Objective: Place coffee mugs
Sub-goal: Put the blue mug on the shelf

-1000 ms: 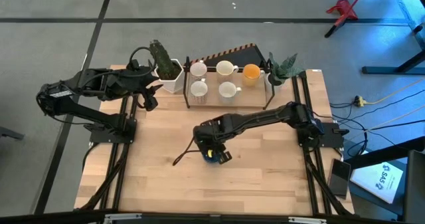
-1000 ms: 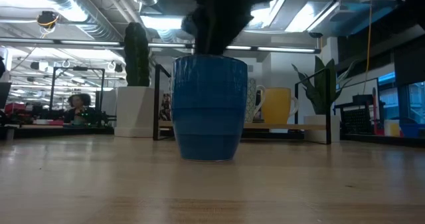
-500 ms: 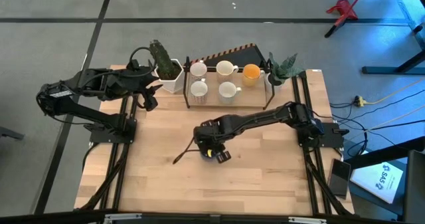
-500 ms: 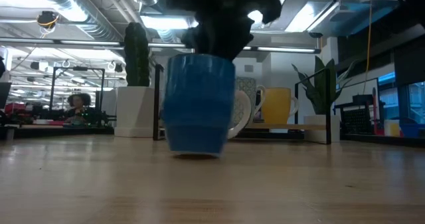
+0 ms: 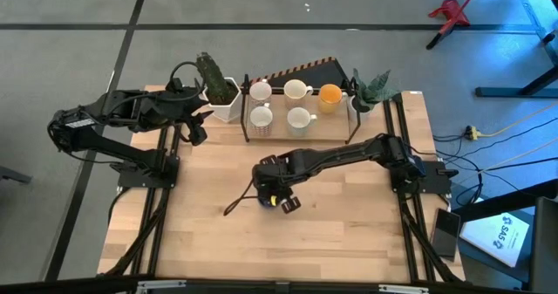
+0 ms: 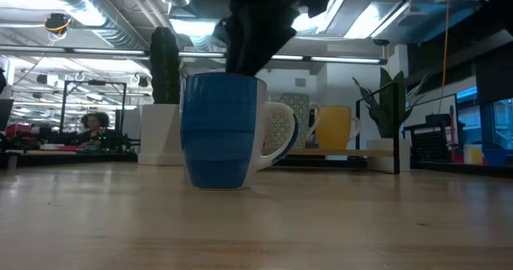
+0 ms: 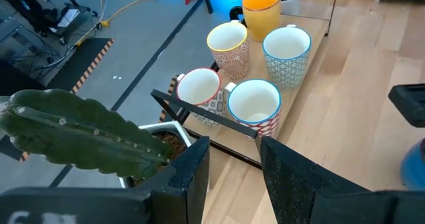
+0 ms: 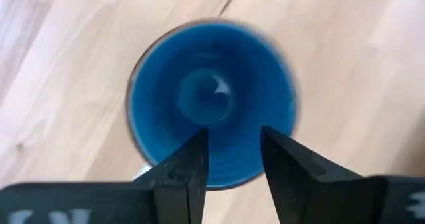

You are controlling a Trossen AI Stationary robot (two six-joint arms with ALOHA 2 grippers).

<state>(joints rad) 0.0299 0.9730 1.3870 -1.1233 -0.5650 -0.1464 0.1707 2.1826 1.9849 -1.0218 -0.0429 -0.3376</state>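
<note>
The blue mug stands upright on the wood table, its pale handle pointing right in the low view. My right gripper is straight above it, and both open fingers reach down into the mug's mouth. Five other mugs stand on a rack at the table's far edge: the orange one and several white or patterned ones. My left gripper waits open near the cactus pot, touching nothing. My right gripper comes at the blue mug from above, pointing down. Both fingers show inside the mouth, close to one side of the rim. Which finger bears on the inner wall is not visible. The mug's base rests on the table.
The black-framed rack is flanked by a cactus pot and a leafy plant pot. A dark cable loops out from my right gripper. Bare wood lies on the near side. A person sits far off in the room.
My right gripper has shifted a little toward the table's left and far edge. The blue mug went with it: it tipped half a second ago, now stands upright again farther left, and has turned so its handle shows.
</note>
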